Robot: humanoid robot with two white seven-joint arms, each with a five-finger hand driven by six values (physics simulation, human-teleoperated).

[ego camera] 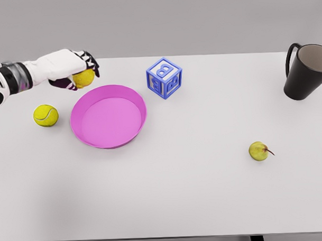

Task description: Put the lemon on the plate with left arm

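The lemon [84, 78] is a small yellow fruit, partly hidden by the dark fingers of the left robot hand [77, 70] curled over its top and side, so only its lower front shows. It sits just beyond the far left rim of the plate [87, 134], near it but outside it. The plate is a round, shallow magenta dish with a raised rim, lying flat on the white tabletop [195, 193], with nothing inside.

Noted: yellow rounded lemon [84, 78], magenta round plate [108, 116], yellow-green felt tennis ball [46, 115], blue lettered cube block [164, 77], black glossy mug [305, 71].
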